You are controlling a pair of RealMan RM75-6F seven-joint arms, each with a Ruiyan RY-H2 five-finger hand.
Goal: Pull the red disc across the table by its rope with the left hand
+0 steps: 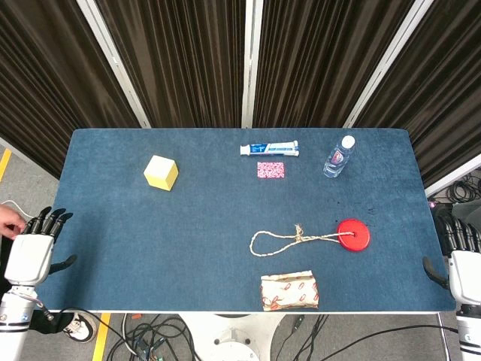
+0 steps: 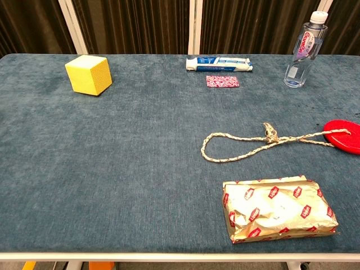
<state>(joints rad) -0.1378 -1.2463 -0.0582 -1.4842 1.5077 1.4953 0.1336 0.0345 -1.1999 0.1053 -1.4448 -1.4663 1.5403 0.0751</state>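
Head view shows your left hand [image 1: 34, 252] and right hand [image 1: 462, 259] empty, fingers apart, off the surface [image 1: 113, 248] edges, the red disc [image 1: 352, 234] lying right-of-centre, its rope [image 1: 293, 240] looped leftward.

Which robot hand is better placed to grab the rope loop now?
Neither is close. The loop lies on the left robot hand's side of the disc, so left suits; the right robot hand sits past the disc.

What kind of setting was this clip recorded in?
Most likely a lab or staged test room. A blue cloth-covered table stands before dark pleated curtains, loose cables trail on the floor beneath, and unrelated props like a yellow cube are spread out.
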